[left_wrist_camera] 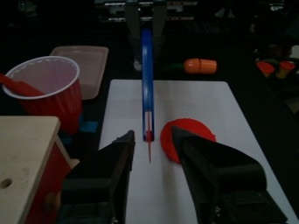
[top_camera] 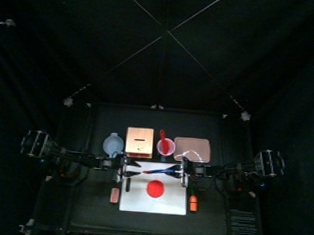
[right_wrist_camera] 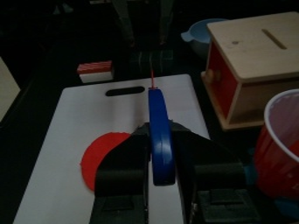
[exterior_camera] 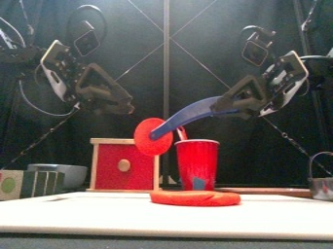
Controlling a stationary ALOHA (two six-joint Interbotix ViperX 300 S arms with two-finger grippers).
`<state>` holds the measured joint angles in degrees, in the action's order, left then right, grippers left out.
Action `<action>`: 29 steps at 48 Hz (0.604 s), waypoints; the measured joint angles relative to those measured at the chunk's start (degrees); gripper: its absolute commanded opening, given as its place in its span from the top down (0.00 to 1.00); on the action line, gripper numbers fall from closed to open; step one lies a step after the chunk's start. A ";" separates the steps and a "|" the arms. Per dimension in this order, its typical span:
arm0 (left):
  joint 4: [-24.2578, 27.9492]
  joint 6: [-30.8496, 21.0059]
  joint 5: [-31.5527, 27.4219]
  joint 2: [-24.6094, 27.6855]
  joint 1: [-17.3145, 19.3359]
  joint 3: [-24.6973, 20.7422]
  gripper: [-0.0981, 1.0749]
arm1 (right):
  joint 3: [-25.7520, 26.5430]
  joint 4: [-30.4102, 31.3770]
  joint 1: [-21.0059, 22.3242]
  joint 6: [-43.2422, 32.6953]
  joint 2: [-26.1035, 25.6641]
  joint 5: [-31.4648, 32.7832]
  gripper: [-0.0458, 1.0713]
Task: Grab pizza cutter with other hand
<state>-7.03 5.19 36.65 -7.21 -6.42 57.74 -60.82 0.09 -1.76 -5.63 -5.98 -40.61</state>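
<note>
Above the white mat (left_wrist_camera: 176, 105) the air is mostly free; only the flat red disc (left_wrist_camera: 191, 140) lies low on it. The pizza cutter (exterior_camera: 196, 110) spans the gap between the arms, held aloft by the right claw (exterior_camera: 240, 97), with the left claw (exterior_camera: 115, 97) spread wide just short of it. Behind stand the red cup (exterior_camera: 198, 163) and wooden box (exterior_camera: 124, 165) (close together, blocking the back); a red-and-white block and an orange bar (top_camera: 113, 196) flank the mat.

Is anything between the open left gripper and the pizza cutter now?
No. In the left wrist view the left gripper stands open with only bare gap before the pizza cutter, which the right gripper holds.
</note>
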 measured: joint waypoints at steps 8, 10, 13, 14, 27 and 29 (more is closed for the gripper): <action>-2.02 0.88 -0.35 2.55 -0.97 -2.46 0.24 | 4.39 0.00 -1.58 -0.09 5.01 0.18 0.59; -2.64 0.88 -0.44 2.81 -1.23 -2.72 0.24 | 5.54 0.00 -1.93 -0.09 6.06 0.70 0.59; -3.34 0.97 -0.62 3.08 -1.67 -2.81 0.24 | 6.86 0.00 -2.55 -0.09 7.21 1.58 0.59; -3.60 0.97 -0.62 3.16 -1.85 -2.81 0.24 | 7.29 0.00 -2.81 0.00 7.56 1.93 0.59; -3.96 1.58 -4.04 7.82 -3.78 -5.10 0.24 | 9.76 -0.18 -4.04 -0.09 8.35 4.22 0.59; -4.04 1.76 -5.19 8.26 -4.04 -5.54 0.24 | 9.76 -0.18 -4.04 0.00 8.35 4.39 0.59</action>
<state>-11.07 6.94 31.46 1.05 -10.46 52.21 -51.06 -0.09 -5.80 -5.63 2.37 -36.21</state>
